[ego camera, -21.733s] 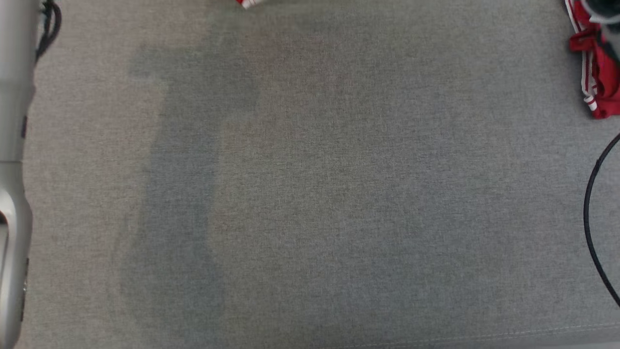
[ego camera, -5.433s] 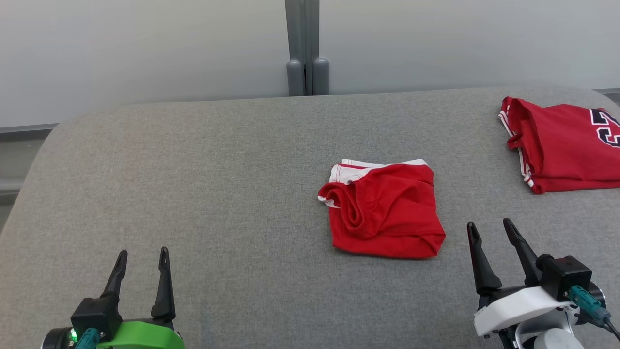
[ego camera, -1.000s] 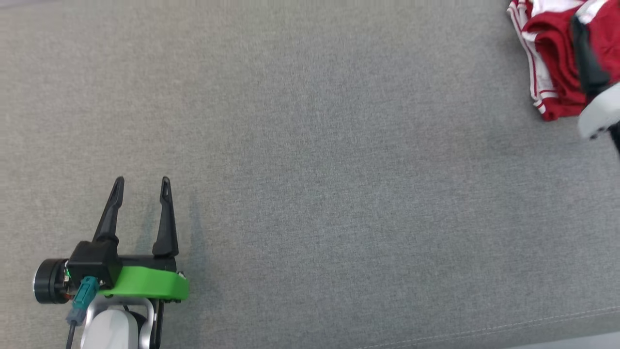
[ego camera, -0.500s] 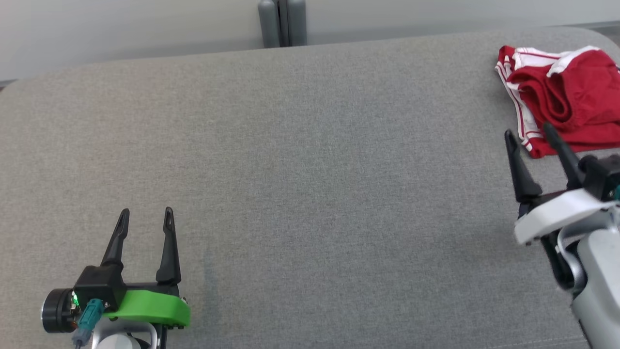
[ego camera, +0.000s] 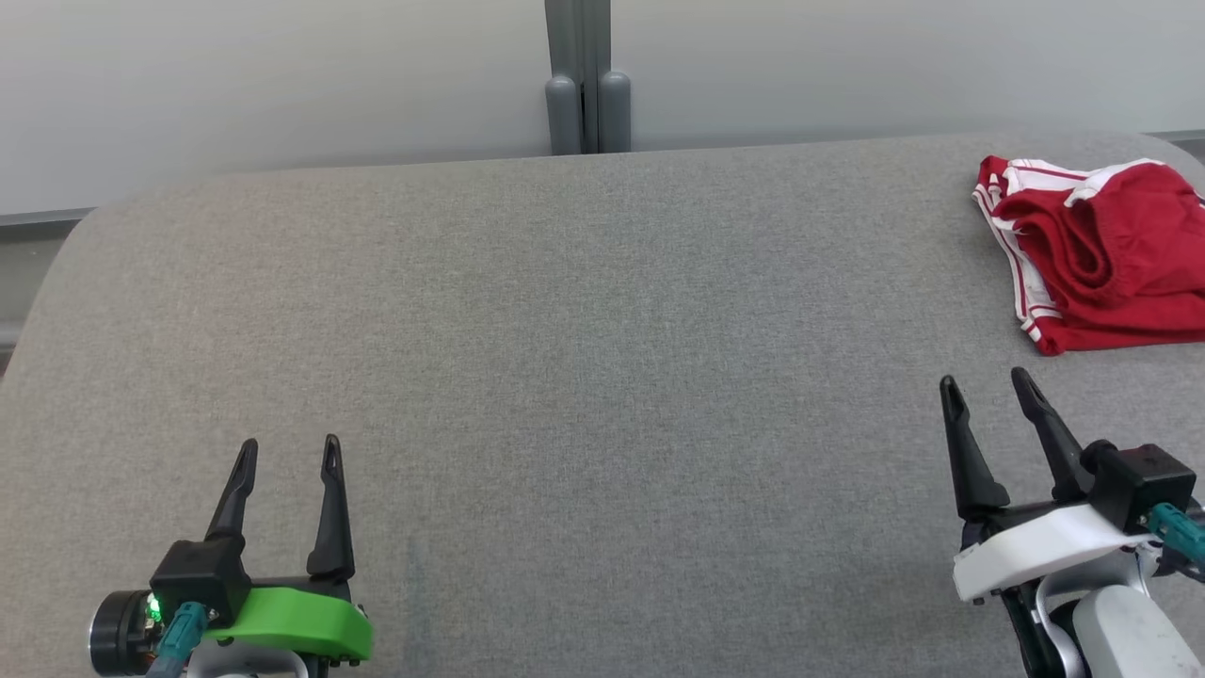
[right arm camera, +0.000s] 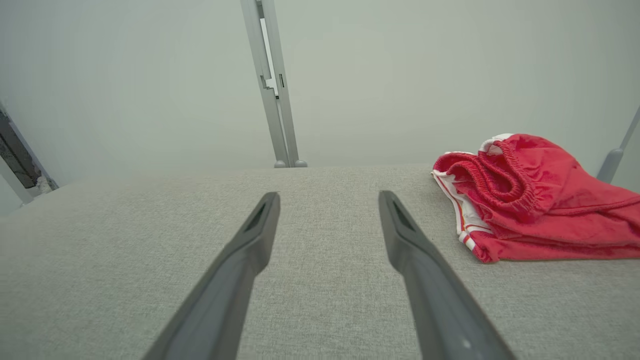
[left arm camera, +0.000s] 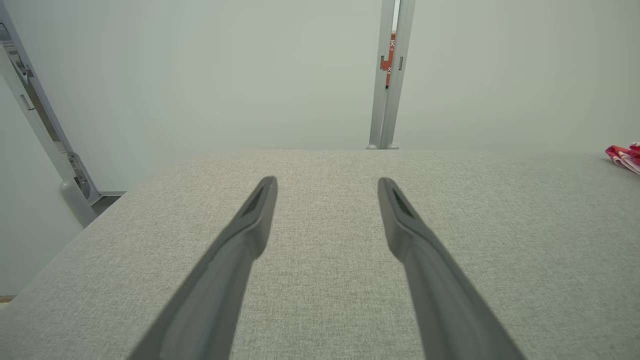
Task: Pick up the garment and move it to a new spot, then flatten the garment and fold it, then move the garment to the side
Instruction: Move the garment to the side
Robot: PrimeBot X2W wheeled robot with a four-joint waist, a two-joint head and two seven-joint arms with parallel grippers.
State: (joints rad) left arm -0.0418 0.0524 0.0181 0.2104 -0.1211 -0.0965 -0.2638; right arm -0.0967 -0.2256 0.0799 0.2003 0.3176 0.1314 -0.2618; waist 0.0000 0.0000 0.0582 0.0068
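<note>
A folded red garment (ego camera: 1106, 250) with white trim lies at the far right of the grey padded surface (ego camera: 584, 358), running past the head view's right edge. In the right wrist view the garment (right arm camera: 540, 200) sits to the right of my fingers, its elastic waistband on top. A sliver of the garment (left arm camera: 625, 156) shows at the right edge of the left wrist view. My right gripper (ego camera: 988, 388) stands open and empty, short of the garment and apart from it. My left gripper (ego camera: 289, 452) is open and empty at the lower left.
A pale wall with a grey vertical post (ego camera: 584, 85) stands behind the surface's far edge. The surface's rounded left corner (ego camera: 75, 245) drops off at the left. A slanted grey frame (left arm camera: 45, 140) stands beyond that corner.
The head camera has tilted up, bringing the back wall and whole surface into view. My right gripper has drawn back from the garment to the lower right, leaving the garment lying folded. The left gripper has moved lower and opened.
</note>
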